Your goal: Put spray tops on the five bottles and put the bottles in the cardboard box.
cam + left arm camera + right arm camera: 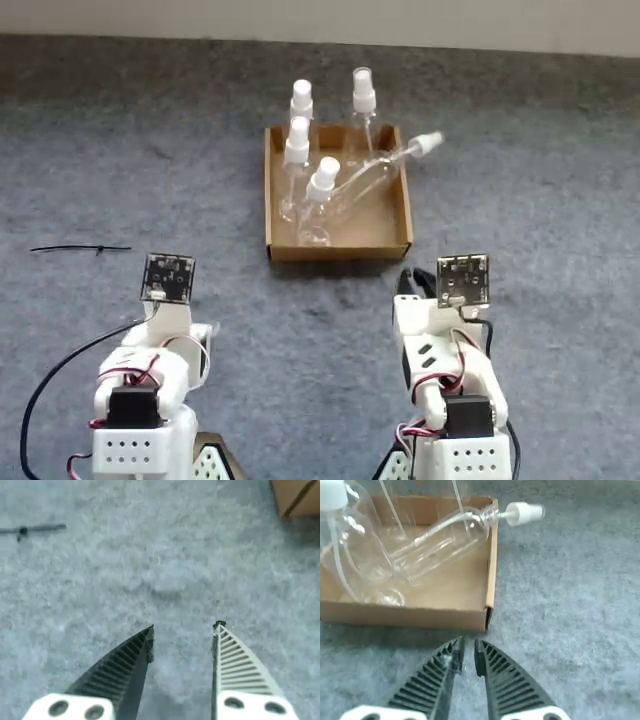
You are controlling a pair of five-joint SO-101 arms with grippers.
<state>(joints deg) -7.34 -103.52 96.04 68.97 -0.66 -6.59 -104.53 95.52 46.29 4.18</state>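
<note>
The cardboard box (338,250) sits mid-table on grey carpet. Several clear bottles with white spray tops are in it. Most stand upright, such as one (297,150) at the box's left side. One tilted bottle (375,170) leans across the box's right rim, its spray top (522,513) hanging outside. My right gripper (469,647) hovers just in front of the box's near right corner, shut with nothing between its fingers. My left gripper (182,627) is open over bare carpet, left of and nearer than the box (300,497).
A black cable tie (80,249) lies on the carpet at the far left, also ahead of the left gripper (32,529). Both arm bases stand at the near edge. Open carpet surrounds the box on all sides.
</note>
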